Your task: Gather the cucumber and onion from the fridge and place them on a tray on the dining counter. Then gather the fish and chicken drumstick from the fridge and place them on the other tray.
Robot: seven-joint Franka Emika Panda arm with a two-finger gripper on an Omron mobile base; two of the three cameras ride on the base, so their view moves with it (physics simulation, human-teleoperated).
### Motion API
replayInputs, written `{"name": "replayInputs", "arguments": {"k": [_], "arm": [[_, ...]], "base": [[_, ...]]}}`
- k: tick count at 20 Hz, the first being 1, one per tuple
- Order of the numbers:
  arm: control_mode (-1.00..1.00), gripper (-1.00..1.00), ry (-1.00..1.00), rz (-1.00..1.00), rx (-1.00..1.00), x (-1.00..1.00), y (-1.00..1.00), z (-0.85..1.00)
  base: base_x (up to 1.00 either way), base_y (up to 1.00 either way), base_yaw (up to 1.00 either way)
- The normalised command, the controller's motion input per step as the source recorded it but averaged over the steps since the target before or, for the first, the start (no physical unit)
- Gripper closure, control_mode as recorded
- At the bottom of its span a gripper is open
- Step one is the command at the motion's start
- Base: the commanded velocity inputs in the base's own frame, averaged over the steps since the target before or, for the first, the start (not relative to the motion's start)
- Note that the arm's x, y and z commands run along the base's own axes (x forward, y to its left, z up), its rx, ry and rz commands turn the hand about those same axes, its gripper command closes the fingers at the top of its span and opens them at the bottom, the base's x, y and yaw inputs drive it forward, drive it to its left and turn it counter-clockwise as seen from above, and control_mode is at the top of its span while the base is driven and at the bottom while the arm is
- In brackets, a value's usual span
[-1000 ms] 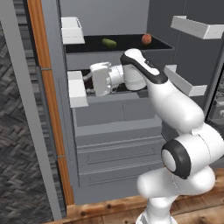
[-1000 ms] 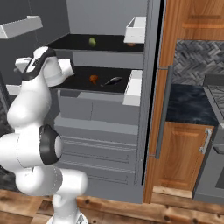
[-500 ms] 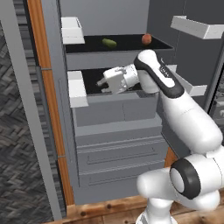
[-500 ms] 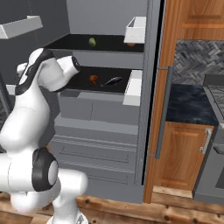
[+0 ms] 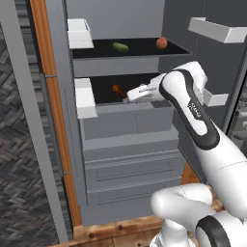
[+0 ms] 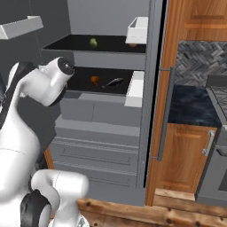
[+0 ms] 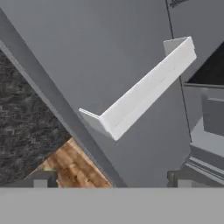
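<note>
Since a moment ago the white arm has drawn its hand back to the right, away from the left-hand door of the fridge (image 5: 125, 130), and the elbow now juts out in front of the lower shelf. From the left base view the gripper (image 5: 131, 95) sits at the front edge of that lower black shelf, pale and blocky, with nothing between its fingers; the jaws are spread wide, the two dark fingertips (image 7: 40, 179) standing well apart at the bottom of the hand view.

That hand view looks at the smooth flat grey inner face of the fridge door, where a white door bin (image 7: 144, 94) runs slantwise, a long thin-walled box with square corners. Beside the door lie a strip of rough dark woven-looking wall and a wedge of wood-grain floor (image 7: 72, 164).

On the upper shelf, glossy black, the cucumber (image 5: 120, 47) lies as a smooth green oblong toward the left, and the onion (image 5: 162, 43), a small reddish-orange ball, rests well apart from it toward the right. On the lower shelf the chicken drumstick (image 5: 117, 89) shows as a small lumpy orange-brown piece just beyond the gripper. From the right base view a slim dark grey fish (image 6: 114, 82) lies near the drumstick on the same shelf. Below are plain grey drawers (image 5: 130, 164) with shallow grooved fronts.
</note>
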Motion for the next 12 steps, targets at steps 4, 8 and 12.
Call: {"name": "replayInputs", "arguments": {"k": [4, 8, 12], "arm": [[-1.00, -1.00, -0.19, -0.35, -0.20, -0.55, -0.43, 0.00], [-1.00, -1.00, -0.14, -0.39, -0.19, -0.47, -0.47, -0.05], [-1.00, -1.00, -0.07, -0.40, -0.17, -0.36, -0.47, -0.01]], "base": [[0.00, 0.00, 0.00], [0.00, 0.00, 0.00], [0.00, 0.00, 0.00]]}}
